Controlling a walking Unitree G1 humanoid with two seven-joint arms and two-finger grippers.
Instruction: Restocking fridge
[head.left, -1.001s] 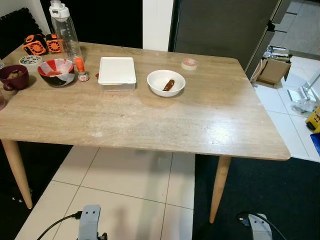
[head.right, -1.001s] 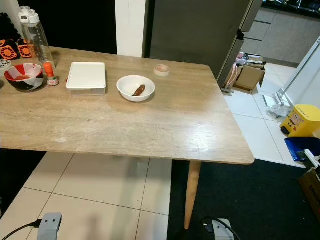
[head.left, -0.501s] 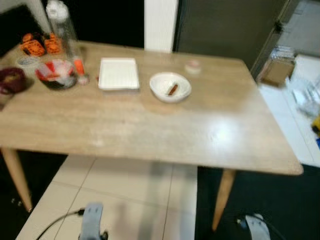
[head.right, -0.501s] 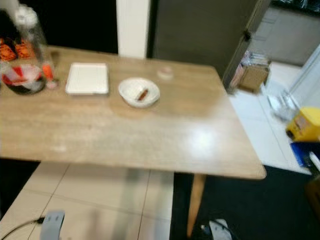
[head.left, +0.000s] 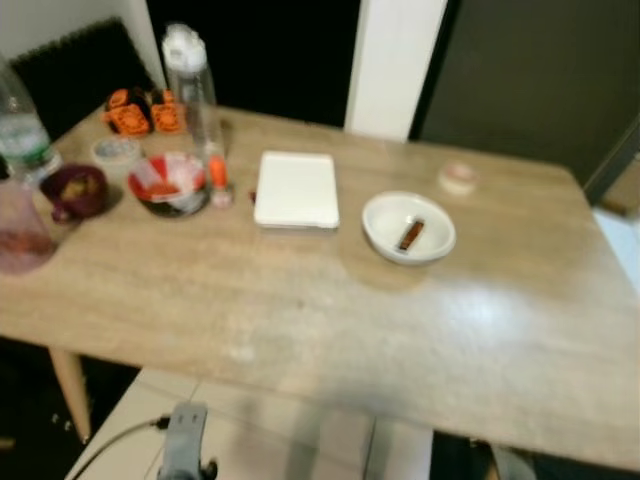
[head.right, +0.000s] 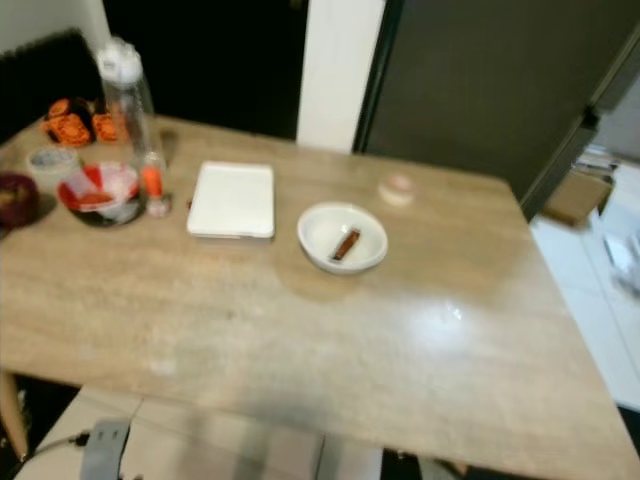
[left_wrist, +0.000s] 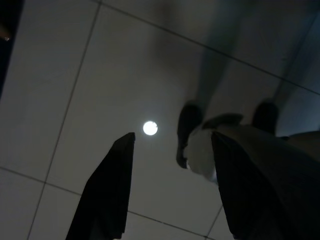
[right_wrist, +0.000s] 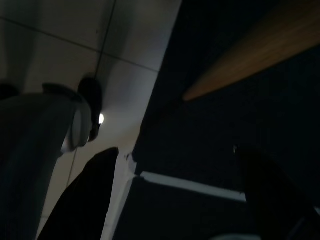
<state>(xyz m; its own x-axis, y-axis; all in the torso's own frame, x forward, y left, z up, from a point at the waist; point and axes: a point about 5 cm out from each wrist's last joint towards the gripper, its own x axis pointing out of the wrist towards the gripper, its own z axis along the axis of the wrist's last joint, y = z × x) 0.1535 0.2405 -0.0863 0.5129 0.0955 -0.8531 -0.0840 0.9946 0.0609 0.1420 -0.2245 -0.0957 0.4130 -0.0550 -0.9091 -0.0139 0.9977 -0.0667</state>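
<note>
Lying diagonally in the white bowl (head.left: 408, 228), a sausage (head.left: 411, 234).

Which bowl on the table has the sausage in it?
The plain white bowl, right of the white lidded container. The red-and-white bowl and the dark maroon one sit at the table's left end.

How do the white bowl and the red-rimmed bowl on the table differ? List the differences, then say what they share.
The white bowl is plain white all over; the red-rimmed bowl is dark outside with red and white within. The white bowl holds one small brown piece of food; the red-rimmed bowl's contents are too blurred to tell. Both stand upright on the wooden table.
</note>
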